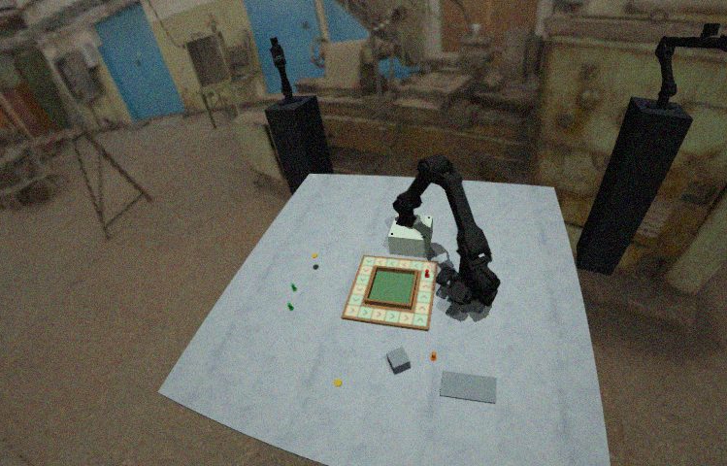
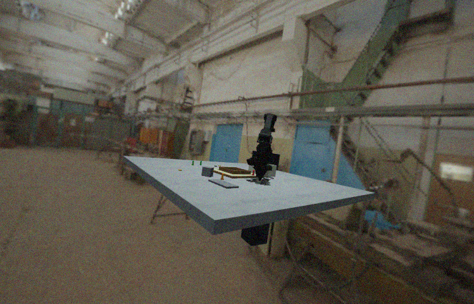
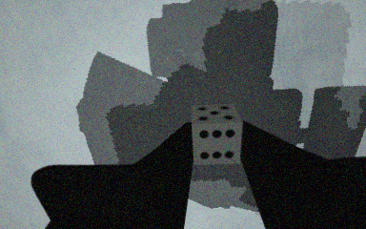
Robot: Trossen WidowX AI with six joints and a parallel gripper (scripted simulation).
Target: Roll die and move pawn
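Observation:
The white die (image 3: 216,138) lies on the table between my two dark fingers, which touch it on both sides; its near face shows six pips. My gripper (image 3: 213,129) (image 1: 459,295) (image 2: 260,178) is shut on the die, low at the table, just right of the board. The board (image 1: 355,307) (image 2: 231,173) has a ring of arrow squares around a green dice tray (image 1: 392,286). The red pawn (image 1: 426,272) stands on a square at the board's far right corner. The die is hidden by the arm in the top and exterior views.
The arm's white base box (image 1: 411,238) stands behind the board. A grey cube (image 1: 398,358), an orange pawn (image 1: 433,355), a grey slab (image 1: 468,386) and a yellow disc (image 1: 337,382) lie in front. Two green pawns (image 1: 292,295) and small tokens (image 1: 314,260) lie at the left.

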